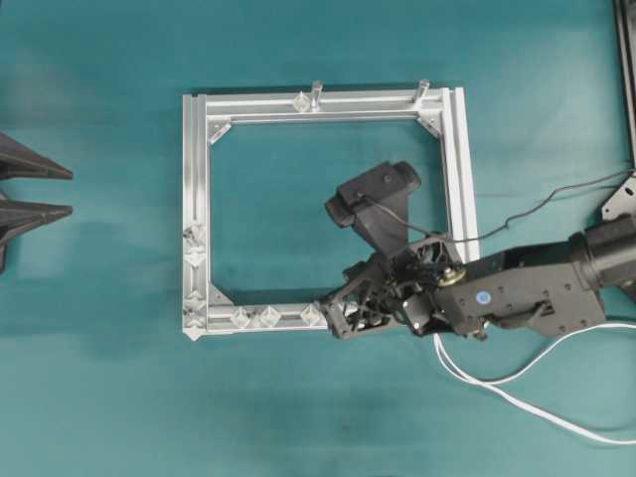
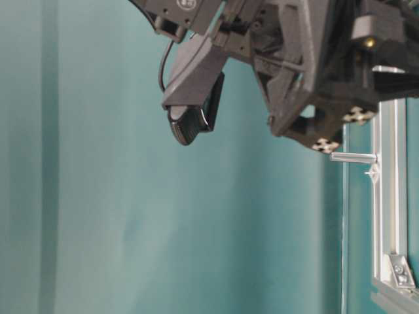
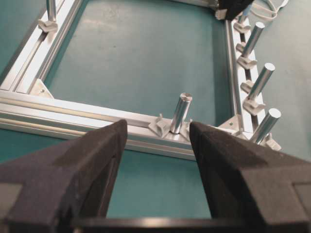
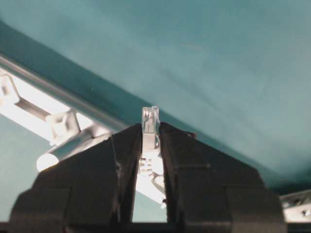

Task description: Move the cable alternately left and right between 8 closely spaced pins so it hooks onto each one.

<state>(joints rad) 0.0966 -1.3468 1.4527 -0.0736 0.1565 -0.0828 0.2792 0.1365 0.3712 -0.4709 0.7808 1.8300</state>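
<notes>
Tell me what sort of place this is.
Likely a robotics lab bench: a bare teal table, a square aluminium frame with pins, and a gripper holding a cable.

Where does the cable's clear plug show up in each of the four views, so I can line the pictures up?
Overhead: plug hidden under the right gripper at the frame's lower right corner; only the white cable trails out.
Table-level: not visible.
Left wrist: plug not visible; a bit of white cable at the top right.
Right wrist: plug at centre, pinched between the fingers.
Shared landmark: the aluminium frame.
</notes>
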